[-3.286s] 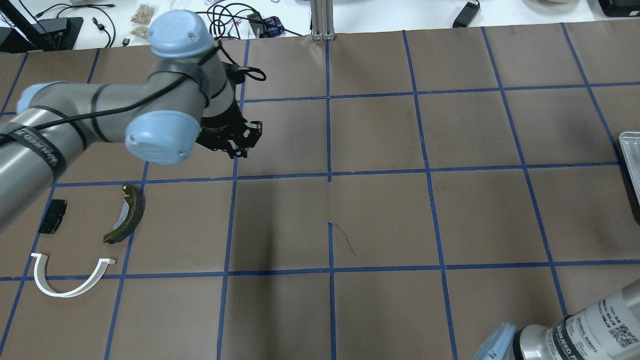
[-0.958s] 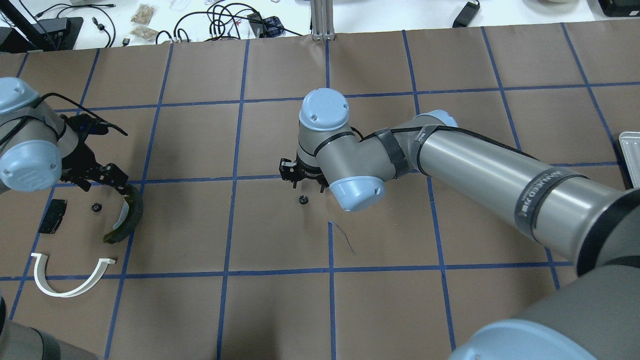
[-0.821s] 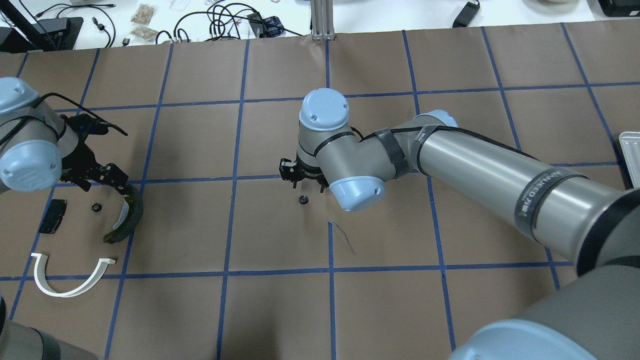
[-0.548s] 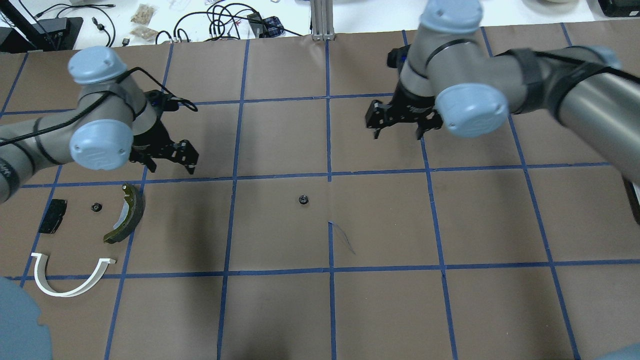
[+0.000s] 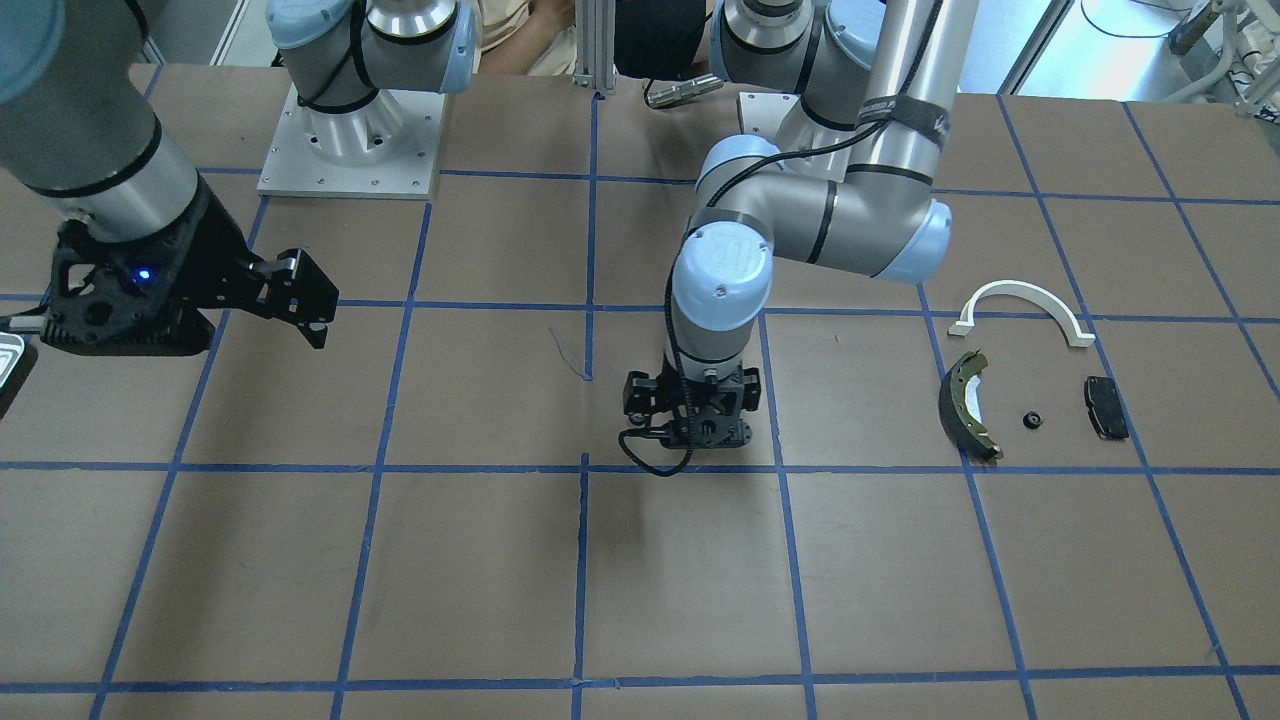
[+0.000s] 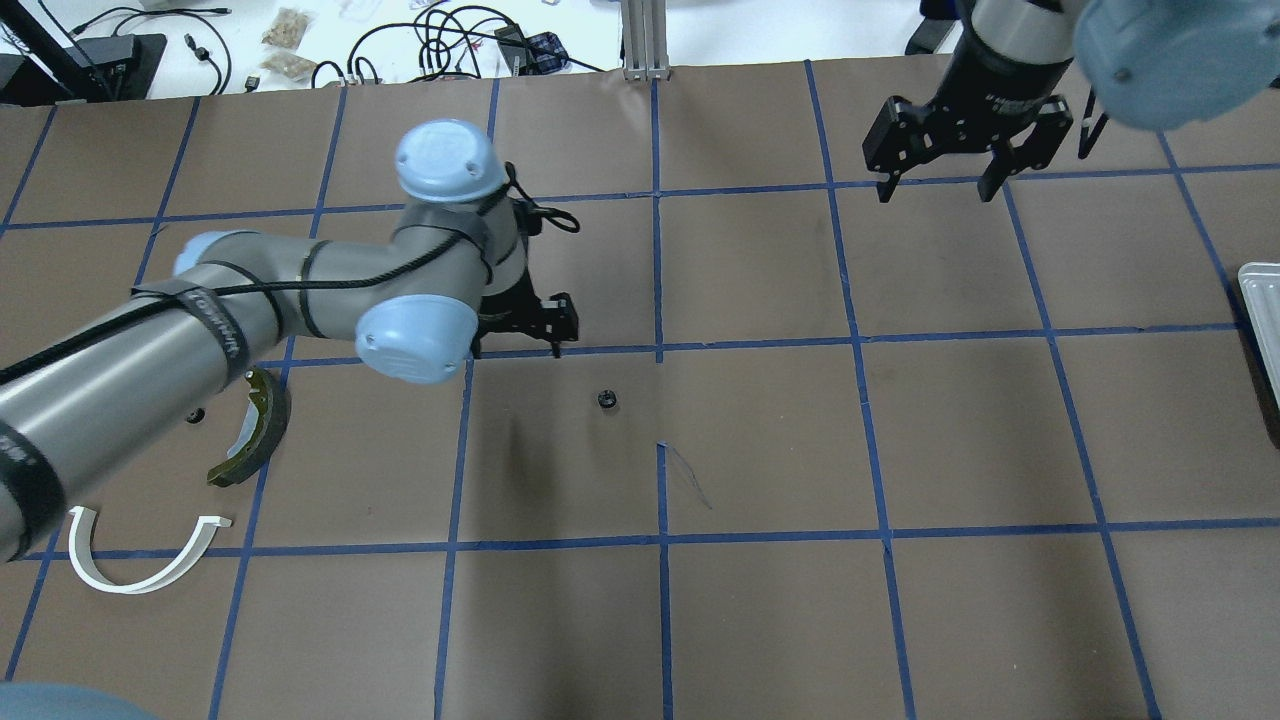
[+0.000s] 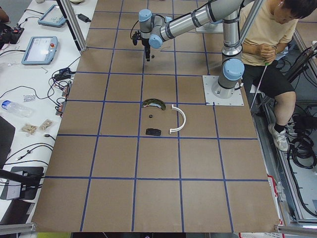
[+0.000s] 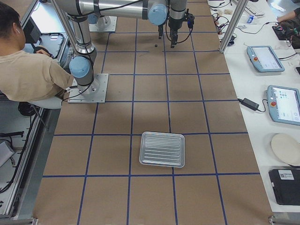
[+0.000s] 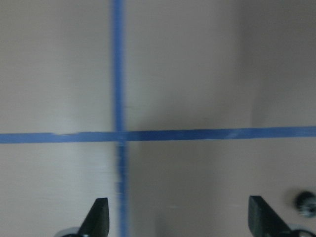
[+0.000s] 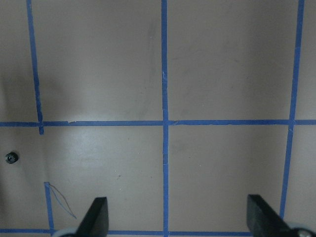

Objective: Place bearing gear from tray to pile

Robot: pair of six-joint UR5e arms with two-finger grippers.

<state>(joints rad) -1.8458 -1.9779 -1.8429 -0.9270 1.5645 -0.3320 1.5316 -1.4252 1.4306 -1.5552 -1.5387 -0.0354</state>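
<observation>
One small black bearing gear lies alone on the brown mat near the centre. It shows at the lower right of the left wrist view and at the left edge of the right wrist view. My left gripper is open and empty, just left of and beyond this gear. My right gripper is open and empty, high at the far right. The pile holds a white arch, a brake shoe, a black pad and a second gear. The tray sits at the right edge.
The mat carries a grid of blue tape lines. Cables and small items lie beyond the mat's far edge. An aluminium post stands at the far middle. In the overhead view my left arm covers the black pad.
My left arm has swung right from beside the pile toward the centre gear. My right gripper has moved farther right and away. Both gears lie where they were.
</observation>
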